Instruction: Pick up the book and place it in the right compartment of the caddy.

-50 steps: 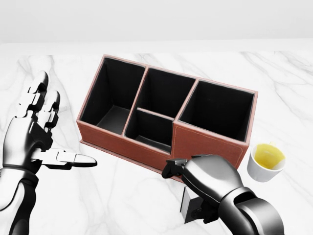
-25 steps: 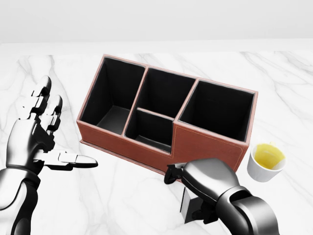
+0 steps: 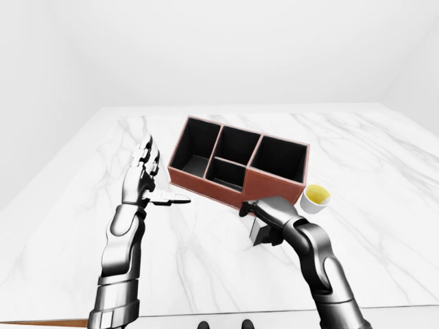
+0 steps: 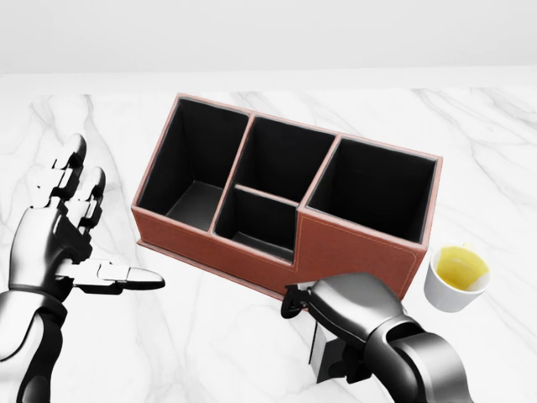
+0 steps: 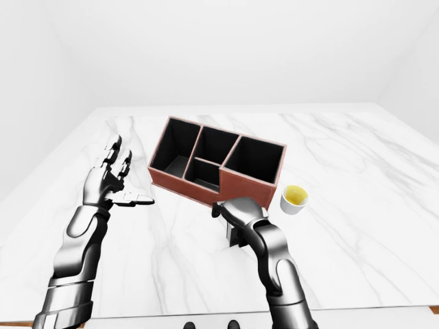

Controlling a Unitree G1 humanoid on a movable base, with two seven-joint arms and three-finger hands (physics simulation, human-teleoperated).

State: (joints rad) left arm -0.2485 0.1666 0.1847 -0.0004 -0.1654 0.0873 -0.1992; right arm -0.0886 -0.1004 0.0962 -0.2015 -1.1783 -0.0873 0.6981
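Note:
The brown caddy [image 4: 357,249] with black compartments stands on the marble table; its right compartment [image 4: 373,189] holds nothing. Below the caddy's right end in the head view, a small grey book [image 4: 322,351] stands upright on the table. My right hand [image 4: 327,334] covers its top, fingers curled down round it and thumb [image 4: 291,300] pointing left. Most of the book is hidden under the hand. My left hand [image 4: 94,225] hovers to the left of the caddy, fingers spread upward, thumb out to the right, holding nothing.
A white cup [image 4: 456,278] of yellow liquid stands just right of the caddy's right end, close to my right arm. The white marble table [image 3: 206,274] stretches wide around; its near edge runs along the bottom of the left-eye view.
My right hand has slid slightly toward the bottom of the head view, settling lower over the book. My left hand has dipped a little. Caddy, cup and book have not moved.

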